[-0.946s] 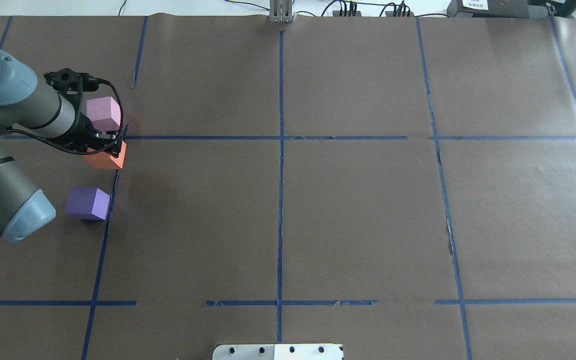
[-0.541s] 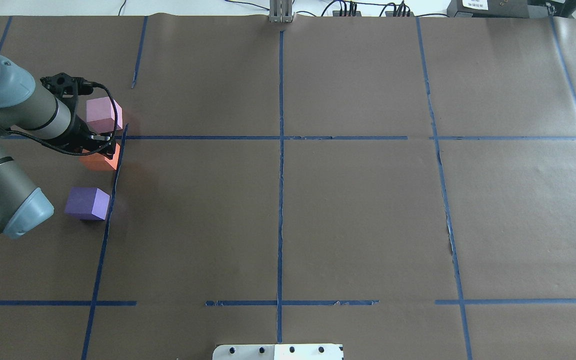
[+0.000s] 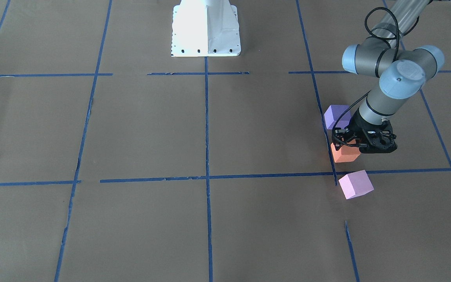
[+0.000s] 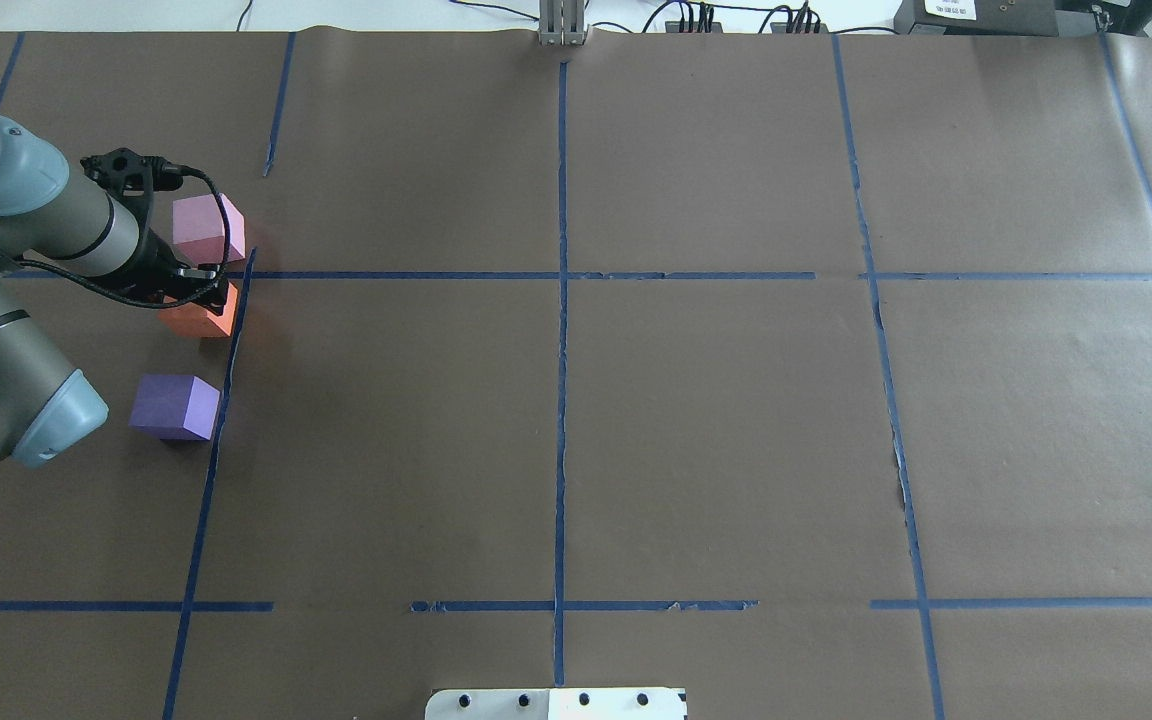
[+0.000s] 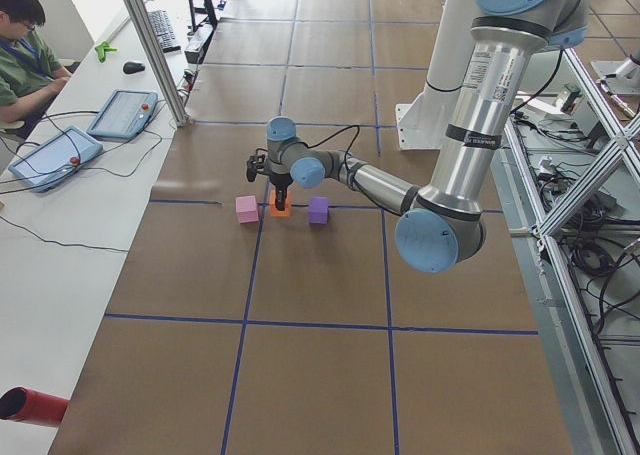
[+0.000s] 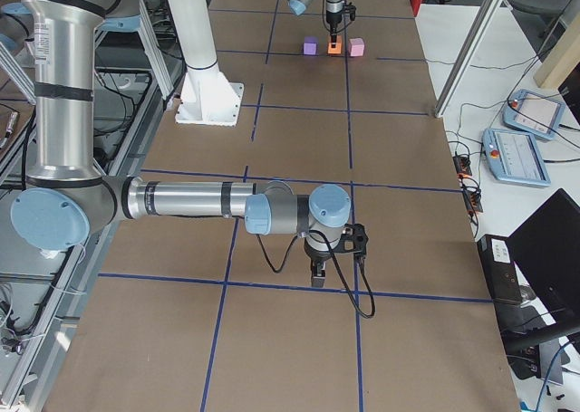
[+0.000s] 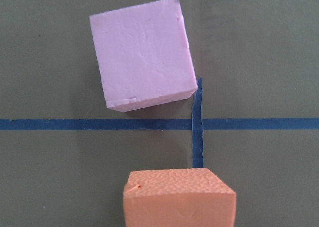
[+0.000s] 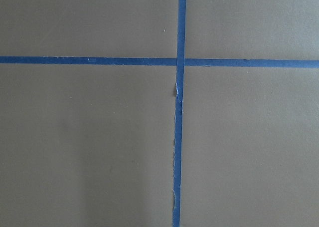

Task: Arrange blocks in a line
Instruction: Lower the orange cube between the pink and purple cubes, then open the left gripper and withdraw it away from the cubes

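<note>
The orange block [image 4: 204, 318] is between the fingers of my left gripper [image 4: 194, 292], which is shut on it low over the table, at the left end. It also shows in the front view [image 3: 345, 154] under the left gripper [image 3: 360, 145], and at the bottom of the left wrist view [image 7: 179, 199]. The pale pink block [image 4: 206, 228] lies just beyond it, turned a little askew [image 7: 143, 61]. The violet-purple block [image 4: 176, 407] lies nearer the robot. The three sit roughly in a row [image 5: 280, 210]. My right gripper [image 6: 317, 274] shows only in the right side view, far from the blocks; I cannot tell its state.
Brown paper with a grid of blue tape lines [image 4: 561, 275] covers the table. The robot's white base plate [image 3: 206, 27] is at the near middle. An operator [image 5: 25, 50] sits at a side table with tablets. The right wrist view shows only a tape crossing [image 8: 179, 62].
My left gripper has moved a little to the left with the orange block, closer to the line between the pink and purple blocks. Those two blocks have not moved.
</note>
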### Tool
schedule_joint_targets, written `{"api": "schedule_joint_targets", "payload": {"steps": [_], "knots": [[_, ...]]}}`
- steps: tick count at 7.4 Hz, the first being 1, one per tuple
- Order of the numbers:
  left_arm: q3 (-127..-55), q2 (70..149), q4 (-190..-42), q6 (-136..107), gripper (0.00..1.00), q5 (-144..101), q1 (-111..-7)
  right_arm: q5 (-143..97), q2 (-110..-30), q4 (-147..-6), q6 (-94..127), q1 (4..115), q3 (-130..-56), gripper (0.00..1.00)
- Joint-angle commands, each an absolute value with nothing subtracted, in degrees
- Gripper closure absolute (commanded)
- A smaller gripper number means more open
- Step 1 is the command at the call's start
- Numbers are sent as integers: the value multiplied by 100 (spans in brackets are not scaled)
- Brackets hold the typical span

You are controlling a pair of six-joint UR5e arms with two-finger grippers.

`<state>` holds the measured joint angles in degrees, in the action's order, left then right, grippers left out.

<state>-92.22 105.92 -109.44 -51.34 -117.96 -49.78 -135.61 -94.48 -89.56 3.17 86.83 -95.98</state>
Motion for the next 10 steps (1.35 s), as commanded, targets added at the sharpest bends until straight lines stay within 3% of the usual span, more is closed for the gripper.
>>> {"api": "schedule_joint_targets", "payload": {"steps": [1, 2, 5, 8, 10], "knots": [[-9202, 10591, -10951, -4879, 10, -11804, -5062, -13562, -9448, -8956, 316, 8684, -9598, 0], [-9133, 10591, -10960, -4808, 0, -11804, -5062, -13562, -9448, -8956, 316, 8684, -9598, 0], [-9097, 10600, -10960, -4808, 0, -11804, -5071, -13562, -9440, -8956, 316, 8684, -9598, 0], [-9271, 10993, -10540, -4072, 0, -12233, -6008, -13562, -9448, -8956, 316, 8684, -9598, 0], [-10140, 10672, -10293, -3659, 0, -12243, -6379, -13562, -9448, -8956, 316, 8684, -9598, 0]]}}
